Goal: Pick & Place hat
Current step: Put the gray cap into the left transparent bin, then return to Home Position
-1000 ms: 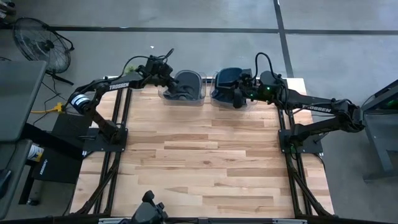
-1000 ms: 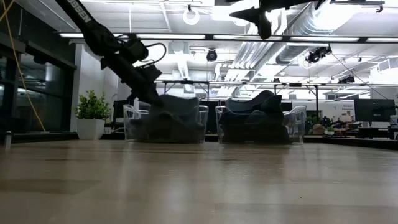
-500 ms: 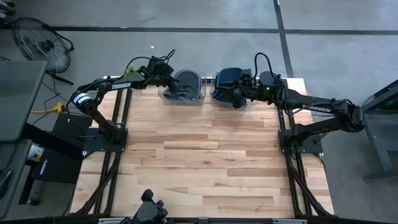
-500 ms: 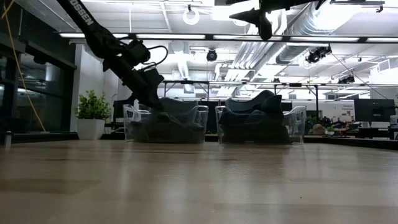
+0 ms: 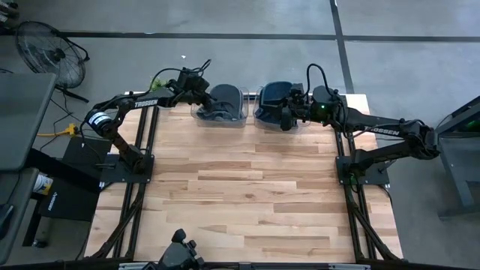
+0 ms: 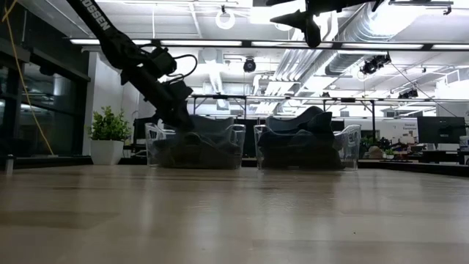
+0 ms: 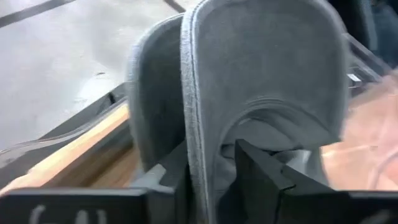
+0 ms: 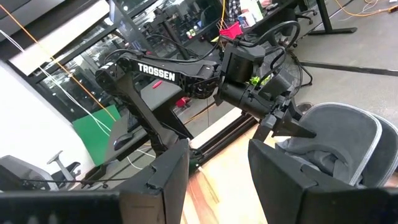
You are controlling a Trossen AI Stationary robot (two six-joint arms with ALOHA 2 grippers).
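A grey hat (image 5: 225, 97) lies in the clear left bin (image 5: 220, 121) at the table's far edge. A dark blue hat (image 5: 274, 93) fills the clear right bin (image 5: 259, 117) beside it. My left gripper (image 7: 211, 174) slants down into the left bin from its left side. It is open, with the grey hat's brim (image 7: 267, 68) standing upright between its fingers. My right gripper (image 8: 217, 180) is open and holds nothing. It hangs level, high above the right bin's near side (image 5: 287, 118). My left gripper has one finger (image 7: 165, 180) on the outer face of the grey hat's brim edge (image 7: 194, 149) and the other (image 7: 261, 171) on the inner side, with a gap showing there. I cannot tell whether the outer finger still touches the brim. The hat rests in the bin.
Both bins (image 6: 194, 147) (image 6: 308, 147) stand side by side at the far edge, seen across the bare wooden tabletop (image 5: 247, 195). Dark frame posts (image 5: 142, 157) (image 5: 349, 169) stand at the table's left and right sides. A fan (image 5: 49, 49) stands on the floor at the far left.
Both arms have kept their places. In the low view the grey hat's top has sunk a little lower into the left bin.
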